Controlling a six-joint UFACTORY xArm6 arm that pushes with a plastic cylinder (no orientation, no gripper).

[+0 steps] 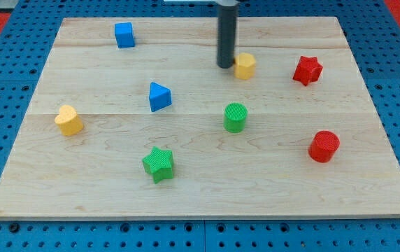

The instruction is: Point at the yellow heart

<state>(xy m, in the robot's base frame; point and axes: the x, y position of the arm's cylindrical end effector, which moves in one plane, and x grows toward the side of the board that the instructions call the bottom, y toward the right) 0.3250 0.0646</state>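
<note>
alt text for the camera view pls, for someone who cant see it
My tip rests by a yellow block near the wooden board's top, far from the yellow heart at the view's left. Also there: a blue cube, blue triangle, green cylinder, green star, red star and red cylinder.
</note>
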